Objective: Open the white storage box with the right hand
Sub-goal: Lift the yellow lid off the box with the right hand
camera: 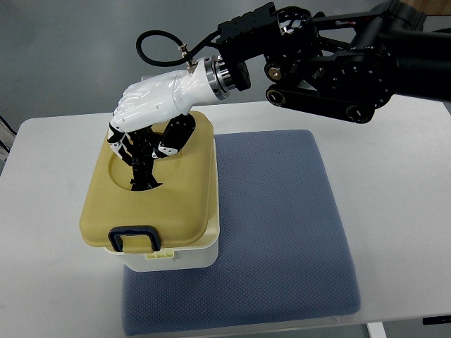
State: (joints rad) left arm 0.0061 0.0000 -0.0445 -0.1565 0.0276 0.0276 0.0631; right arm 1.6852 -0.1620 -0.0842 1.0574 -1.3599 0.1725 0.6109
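The right robot hand (144, 137) grips the lid; its dark fingers (141, 165) are closed, tips touching the yellow lid (176, 204) directly beneath. The white storage box (180, 255) below it is mostly hidden by that lid, its long axis running from the hand toward the blue latch (132, 238), on the blue mat (282, 232) covering part of the desk (42, 211).

**Right arm stretched in, hand pointing mostly left**

The black, jointed right arm (338, 63) comes in from the upper right edge and runs leftward to a silver wrist ring (224, 76). Beyond it sits the white-shelled right hand (149, 120) — palm down, black-jointed fingers (141, 165) hanging downward and closed, grasping the yellow lid. A black cable (151, 46) loops above the wrist.
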